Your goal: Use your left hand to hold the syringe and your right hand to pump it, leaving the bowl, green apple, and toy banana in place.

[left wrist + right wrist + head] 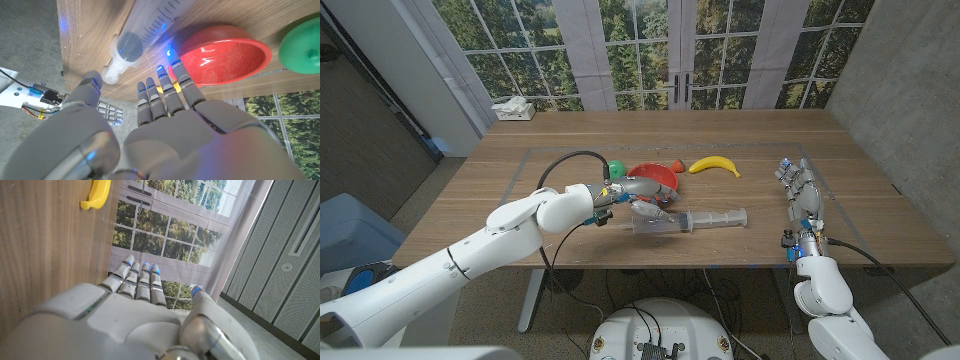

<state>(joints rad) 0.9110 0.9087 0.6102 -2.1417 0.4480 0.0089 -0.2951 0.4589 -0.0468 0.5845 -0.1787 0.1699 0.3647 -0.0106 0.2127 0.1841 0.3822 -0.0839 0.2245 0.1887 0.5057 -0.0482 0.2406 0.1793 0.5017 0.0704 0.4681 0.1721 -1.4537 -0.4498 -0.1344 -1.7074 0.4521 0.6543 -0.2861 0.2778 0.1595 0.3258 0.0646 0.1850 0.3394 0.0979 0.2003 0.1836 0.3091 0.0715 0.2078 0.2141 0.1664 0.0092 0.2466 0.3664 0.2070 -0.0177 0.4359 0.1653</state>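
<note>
A large clear syringe (692,220) lies on the wooden table near its front edge, also seen in the left wrist view (142,36). My left hand (638,203) hovers at the syringe's left end with its fingers (165,92) spread and nothing in them. Just behind it stands the red bowl (655,178) (220,55), with the green apple (616,167) (300,42) to its left. The yellow toy banana (714,165) (95,195) lies right of the bowl. My right hand (800,190) (145,315) waits at the table's right side, fingers straight, holding nothing.
A small red object (678,164) sits between bowl and banana. A white tissue box (513,108) stands at the table's far left corner. The table's front edge (720,266) runs close to the syringe. Windows lie behind the table.
</note>
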